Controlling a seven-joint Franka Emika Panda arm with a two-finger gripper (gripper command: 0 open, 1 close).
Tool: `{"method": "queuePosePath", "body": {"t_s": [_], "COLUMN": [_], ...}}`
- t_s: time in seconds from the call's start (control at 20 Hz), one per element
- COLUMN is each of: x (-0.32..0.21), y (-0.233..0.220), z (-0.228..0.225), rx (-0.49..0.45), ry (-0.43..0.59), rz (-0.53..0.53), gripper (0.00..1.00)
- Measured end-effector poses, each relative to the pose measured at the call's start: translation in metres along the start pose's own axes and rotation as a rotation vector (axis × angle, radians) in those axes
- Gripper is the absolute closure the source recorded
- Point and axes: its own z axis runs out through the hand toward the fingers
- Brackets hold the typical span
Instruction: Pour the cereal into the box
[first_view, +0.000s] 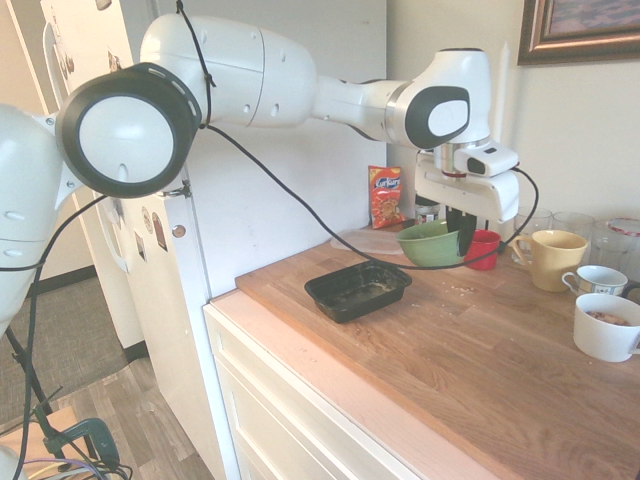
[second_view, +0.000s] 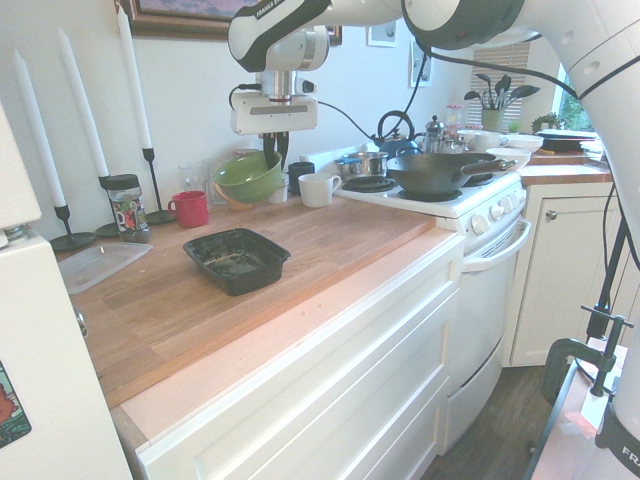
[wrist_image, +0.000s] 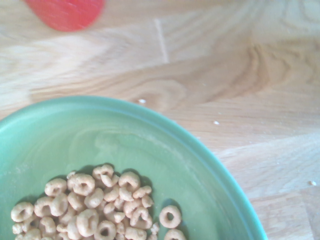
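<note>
Fingers (first_view: 462, 228) are pinched tight on the rim of the green bowl (first_view: 428, 243), and from the first exterior view I read the gripper (first_view: 462, 240) pointing almost straight down with the bowl hanging tilted off the butcher-block counter (first_view: 480, 340), near a red cup (first_view: 484, 248) and a yellow mug (first_view: 553, 258). The box (first_view: 357, 289) sits empty-looking on the counter, nearer the front edge and apart from the bowl. From the second exterior view I see the same hold: the bowl (second_view: 247, 176) is raised and tipped, and the black box (second_view: 236, 259) lies between it and the counter's edge, with only a few scraps inside. From the wrist view the cereal (wrist_image: 92, 210) is heaped in 1 low pile against the bowl's inner wall (wrist_image: 150, 150), none spilled. I judge this to be the carry step, pour not yet begun. My next move calls for bringing the bowl over the box, keeping the tilt modest on the way, then rolling the wrist so the rings slide over the lip inside the raised rim.
</note>
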Motion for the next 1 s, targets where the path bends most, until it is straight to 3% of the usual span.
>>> {"method": "queuePosePath", "body": {"t_s": [0.55, 1.0], "x": [-0.075, -0.116], "y": [-0.025, -0.050], "z": [-0.018, -0.005], "rx": [-0.162, -0.305], "ry": [0.204, 0.469], "rz": [-0.171, -0.311], "gripper": [1.00, 1.00]}}
